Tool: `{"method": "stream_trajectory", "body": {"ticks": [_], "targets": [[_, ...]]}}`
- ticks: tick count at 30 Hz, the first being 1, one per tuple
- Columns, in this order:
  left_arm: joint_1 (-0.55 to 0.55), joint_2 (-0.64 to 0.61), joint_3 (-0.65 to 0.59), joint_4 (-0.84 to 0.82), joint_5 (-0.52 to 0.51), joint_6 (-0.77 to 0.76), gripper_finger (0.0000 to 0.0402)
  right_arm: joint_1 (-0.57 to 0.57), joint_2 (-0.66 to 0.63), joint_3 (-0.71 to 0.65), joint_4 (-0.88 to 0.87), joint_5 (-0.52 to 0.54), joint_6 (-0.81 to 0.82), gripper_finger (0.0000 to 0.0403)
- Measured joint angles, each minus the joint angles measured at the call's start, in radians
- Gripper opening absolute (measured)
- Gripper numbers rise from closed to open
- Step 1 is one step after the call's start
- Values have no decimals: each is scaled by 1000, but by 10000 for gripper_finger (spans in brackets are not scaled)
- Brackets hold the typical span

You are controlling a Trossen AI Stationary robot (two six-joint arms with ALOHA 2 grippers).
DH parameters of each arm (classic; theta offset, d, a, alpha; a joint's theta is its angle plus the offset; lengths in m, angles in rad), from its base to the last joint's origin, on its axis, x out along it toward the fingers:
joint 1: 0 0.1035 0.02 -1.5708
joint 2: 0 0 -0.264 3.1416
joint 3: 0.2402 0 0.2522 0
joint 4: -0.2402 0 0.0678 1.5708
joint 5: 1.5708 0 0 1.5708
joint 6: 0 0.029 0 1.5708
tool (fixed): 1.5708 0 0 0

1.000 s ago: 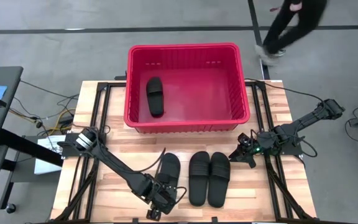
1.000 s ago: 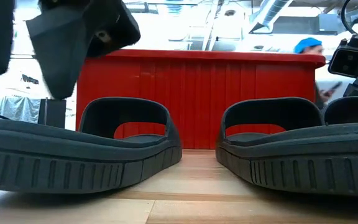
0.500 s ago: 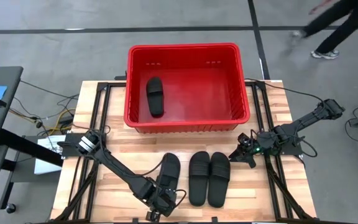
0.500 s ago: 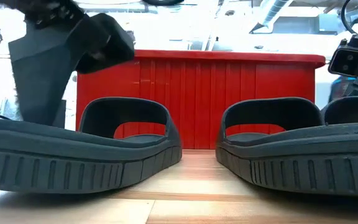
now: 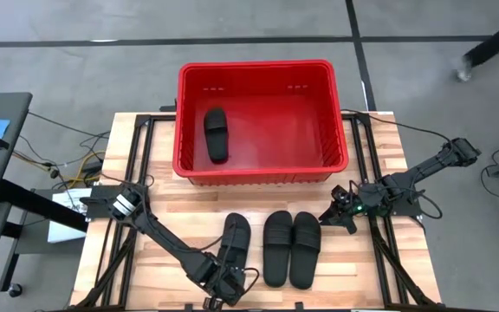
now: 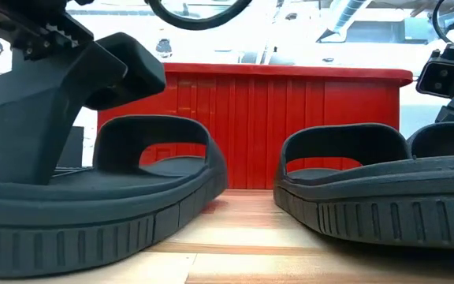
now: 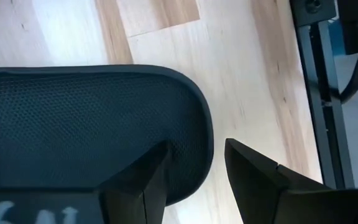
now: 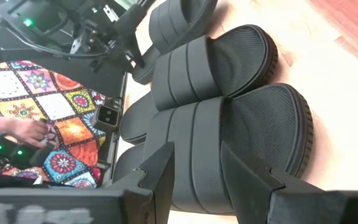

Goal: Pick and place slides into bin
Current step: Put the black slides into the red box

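One black slide [image 5: 216,134] lies flat in the red bin [image 5: 262,173] at the far side of the table. Three more slides lie on the wood near the front: a left one [image 5: 236,241] and a pair [image 5: 277,247] [image 5: 306,247]. My left gripper [image 5: 224,282] is open around the left slide's heel end [image 6: 22,197]. My right gripper [image 5: 332,217] is open and empty, just right of the pair, which shows in its wrist view [image 8: 229,124]. My left gripper has the left slide's heel rim [image 7: 197,143] between its two fingers, one finger [image 7: 138,183] over the footbed, the other [image 7: 257,177] outside the rim. The fingers slant down from the near side. The sole's underside rises toward the toe [image 6: 215,177].
The bin fills the table's far middle. Black frame rails [image 5: 379,251] run along both table sides. A person walks on the floor beyond the far right corner [image 5: 492,43]. A hand over a patterned mat [image 8: 23,130] shows beyond the table.
My left gripper has moved toward the table's near edge and down onto the left slide's heel. The slide has shifted a little toward the near edge, and its toe end has come up slightly. The person has walked off to the right.
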Motion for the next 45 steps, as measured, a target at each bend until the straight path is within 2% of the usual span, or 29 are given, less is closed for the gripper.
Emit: {"method": "stream_trajectory", "body": {"ticks": [24, 28, 35, 45], "targets": [[-5, 42, 1, -10, -125, -90, 147, 0, 0, 0, 0, 0, 0, 123], [-6, 43, 1, -13, -142, -90, 116, 0, 0, 0, 0, 0, 0, 123], [-6, 43, 1, -6, -138, -90, 15, 0, 0, 0, 0, 0, 0, 123], [-11, 43, 1, 4, -138, -90, 4, 0, 0, 0, 0, 0, 0, 123]]}}
